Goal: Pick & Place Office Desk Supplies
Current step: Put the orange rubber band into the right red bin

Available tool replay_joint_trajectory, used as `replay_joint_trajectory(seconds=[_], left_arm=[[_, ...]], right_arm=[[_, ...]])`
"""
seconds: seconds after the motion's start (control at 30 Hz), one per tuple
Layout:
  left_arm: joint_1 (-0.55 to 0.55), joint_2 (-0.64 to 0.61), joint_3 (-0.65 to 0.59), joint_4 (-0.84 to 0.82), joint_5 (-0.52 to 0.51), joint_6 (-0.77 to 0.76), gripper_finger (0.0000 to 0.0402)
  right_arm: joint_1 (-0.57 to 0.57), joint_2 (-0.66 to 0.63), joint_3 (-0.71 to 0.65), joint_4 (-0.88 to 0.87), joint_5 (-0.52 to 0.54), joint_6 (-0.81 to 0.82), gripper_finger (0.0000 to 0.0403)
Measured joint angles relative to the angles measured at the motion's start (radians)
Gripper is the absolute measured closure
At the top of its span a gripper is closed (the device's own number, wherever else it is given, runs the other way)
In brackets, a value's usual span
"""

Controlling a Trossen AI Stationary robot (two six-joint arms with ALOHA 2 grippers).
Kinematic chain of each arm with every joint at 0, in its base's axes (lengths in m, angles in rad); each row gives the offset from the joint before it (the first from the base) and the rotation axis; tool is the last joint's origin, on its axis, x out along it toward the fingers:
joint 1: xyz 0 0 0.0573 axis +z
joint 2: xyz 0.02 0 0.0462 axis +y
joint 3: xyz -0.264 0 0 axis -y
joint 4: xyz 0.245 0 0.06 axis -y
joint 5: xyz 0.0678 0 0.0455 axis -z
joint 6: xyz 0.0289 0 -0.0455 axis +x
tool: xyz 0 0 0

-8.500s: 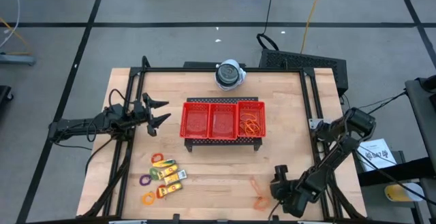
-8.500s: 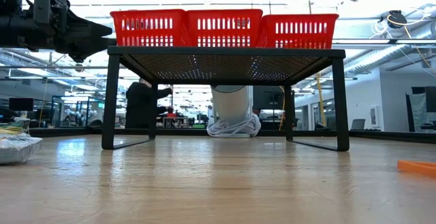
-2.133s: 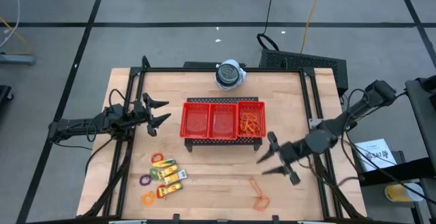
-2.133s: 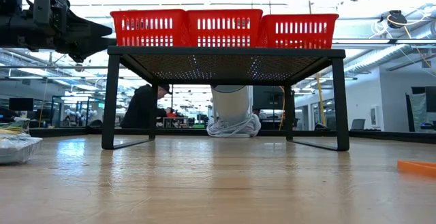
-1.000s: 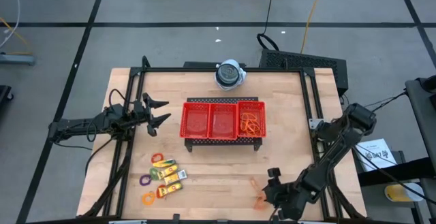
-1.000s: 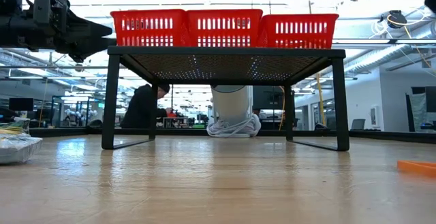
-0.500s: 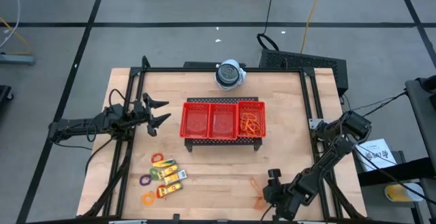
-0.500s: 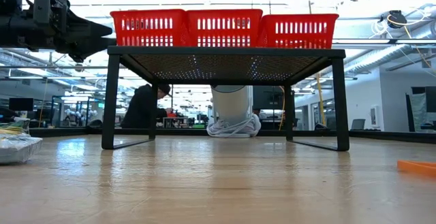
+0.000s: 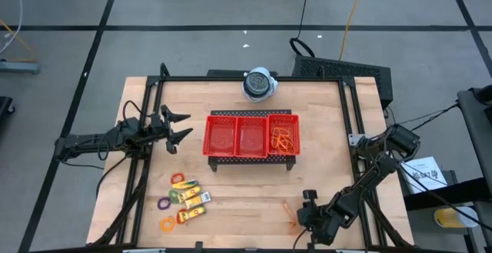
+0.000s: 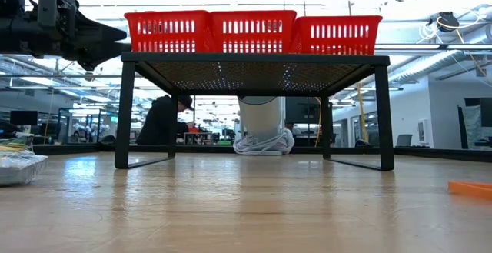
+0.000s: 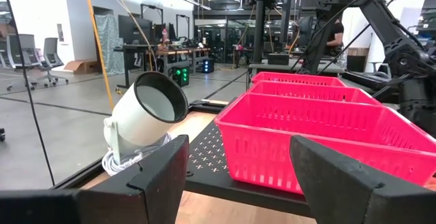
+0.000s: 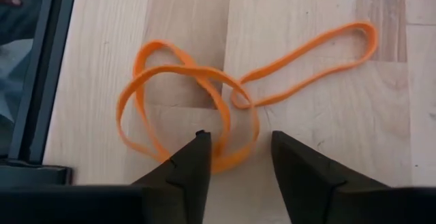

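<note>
A pale wooden surface (image 9: 246, 188) of glued planks is sitting inside a black metal frame, on a grey floor marked with dark tape lines. Beyond it, the low view is showing an open workshop with ceiling lights, desks and a person (image 10: 161, 118) in dark clothing bending over far back.

A red mesh tray (image 9: 251, 135) with 3 compartments is standing on a black perforated stand near the middle of the surface; its compartment nearest the right edge is holding a tangle of orange bands (image 9: 283, 139). A round white-grey device (image 9: 259, 84) is sitting at the far edge.

The right claw (image 9: 301, 224) is hanging low over the near edge, toward the near right corner, its fingers (image 12: 184, 173) spread apart and gripping nothing. Just ahead of them, 2 thin orange rubber-band loops (image 12: 204, 101) are lying flat and overlapping on the wood, 1 rounded and doubled, the other long and narrow.

Toward the near left corner, yellow labelled packets (image 9: 192, 198) are lying clustered with small rings (image 9: 166, 214) in orange, purple, green and pink.

The left claw (image 9: 180, 127) is waiting above the left side of the surface, released, pointing at the tray.
</note>
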Motion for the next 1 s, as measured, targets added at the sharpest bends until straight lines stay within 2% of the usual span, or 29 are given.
replay_joint_trajectory(seconds=[0.27,0.5,0.73,1.0], left_arm=[[0.000,0.000,0.000,0.000,0.000,0.000,0.0135],[0.000,0.000,0.000,0.000,0.000,0.000,0.0135],[0.000,0.000,0.000,0.000,0.000,0.000,0.0135],[0.000,0.000,0.000,0.000,0.000,0.000,0.0135]], right_arm=[[0.000,-0.004,-0.001,0.005,-0.013,-0.018,0.0346],[0.000,-0.003,-0.001,0.005,-0.016,-0.020,0.0379],[-0.007,-0.003,-0.001,0.005,-0.017,-0.010,0.0365],[-0.009,-0.003,-0.002,0.029,-0.023,0.002,0.0317]])
